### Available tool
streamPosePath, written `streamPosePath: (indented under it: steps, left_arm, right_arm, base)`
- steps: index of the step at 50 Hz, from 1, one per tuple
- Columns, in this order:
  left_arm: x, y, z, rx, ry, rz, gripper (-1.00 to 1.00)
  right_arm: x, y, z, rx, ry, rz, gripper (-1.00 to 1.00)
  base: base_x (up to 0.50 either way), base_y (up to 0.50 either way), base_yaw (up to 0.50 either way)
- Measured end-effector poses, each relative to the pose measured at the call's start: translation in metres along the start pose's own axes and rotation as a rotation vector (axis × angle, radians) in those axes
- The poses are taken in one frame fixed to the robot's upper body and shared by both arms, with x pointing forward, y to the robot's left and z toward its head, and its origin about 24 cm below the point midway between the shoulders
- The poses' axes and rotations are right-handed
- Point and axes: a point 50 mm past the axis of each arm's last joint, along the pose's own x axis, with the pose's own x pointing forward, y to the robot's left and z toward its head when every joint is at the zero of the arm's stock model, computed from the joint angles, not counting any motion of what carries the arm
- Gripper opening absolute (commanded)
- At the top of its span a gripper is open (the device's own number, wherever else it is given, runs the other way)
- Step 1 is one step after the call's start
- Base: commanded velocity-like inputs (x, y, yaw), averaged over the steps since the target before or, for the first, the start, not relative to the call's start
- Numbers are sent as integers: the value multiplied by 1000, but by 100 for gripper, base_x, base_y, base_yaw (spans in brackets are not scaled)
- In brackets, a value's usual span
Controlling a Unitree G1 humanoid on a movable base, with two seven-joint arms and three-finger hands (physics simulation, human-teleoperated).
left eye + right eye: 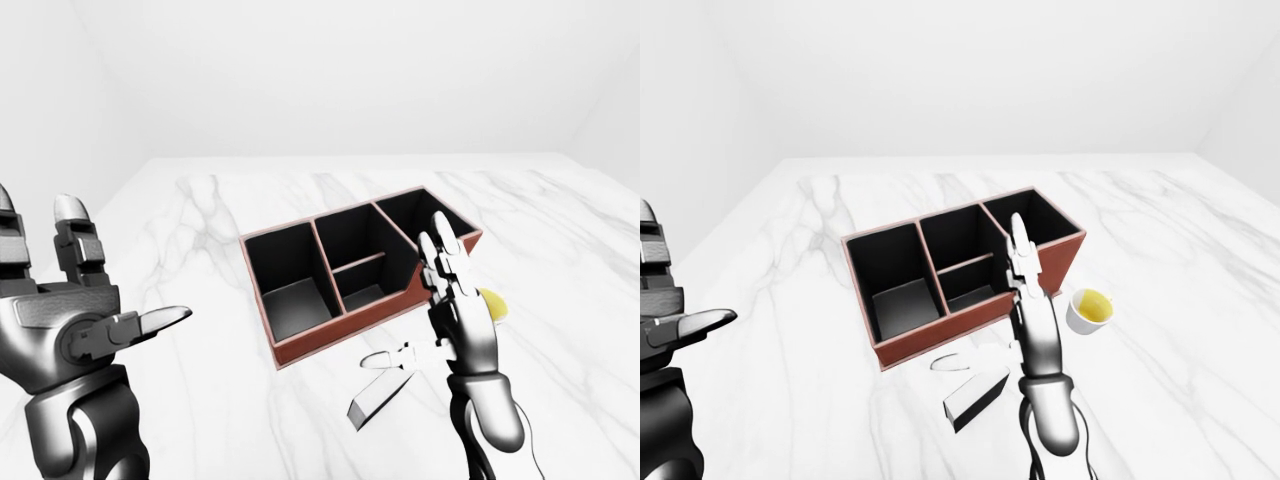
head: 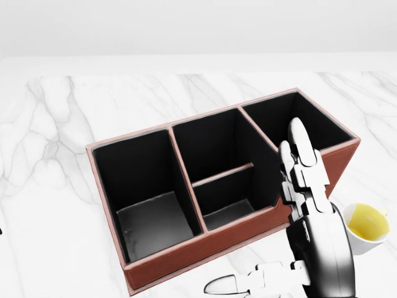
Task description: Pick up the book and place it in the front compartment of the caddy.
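Marble table (image 1: 200, 220), dark white-edged book (image 1: 975, 398)

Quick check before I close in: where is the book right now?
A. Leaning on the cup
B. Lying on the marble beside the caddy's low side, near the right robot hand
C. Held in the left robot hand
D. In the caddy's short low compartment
B: the book lies on the marble table outside the caddy, by the open right robot hand; the caddy's compartments look empty.
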Motion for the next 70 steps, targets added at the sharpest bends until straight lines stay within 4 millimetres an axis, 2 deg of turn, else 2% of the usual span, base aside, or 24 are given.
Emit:
streamPosePath:
  steps: [6, 11, 16, 22, 33, 48, 59, 70]
  left_arm:
    - [0, 0, 1, 2, -2, 2, 100]
    - [0, 1, 1, 3, -2, 3, 100]
    - [-1, 1, -1, 7, 7, 3, 100]
    - [-2, 1, -3, 10, 15, 2, 100]
    - [-3, 1, -5, 15, 25, 0, 100]
    - [-4, 1, -7, 19, 34, 0, 100]
    - [-4, 1, -8, 21, 37, -1, 100]
    - [-4, 0, -8, 23, 40, -1, 100]
  right_arm:
    - [-7, -1, 8, -8, -16, -1, 100]
    - [-13, -2, 25, -55, -75, 16, 100]
    - [-20, -2, 42, -143, -130, 56, 100]
    - [-24, -4, 51, -297, -97, 91, 100]
    - [-34, -18, 45, -459, 138, 103, 100]
    - [-40, -36, 37, -660, 305, 12, 100]
    - [-39, -30, 36, -715, 344, 33, 100]
    - [-32, -15, 41, -782, 284, 128, 100]
  base:
    - [0, 0, 0]
    - [0, 0, 0]
    - [0, 0, 0]
    - [0, 0, 0]
    - [0, 0, 0]
    - [0, 0, 0]
    - [0, 0, 0]
    - [0, 0, 0]
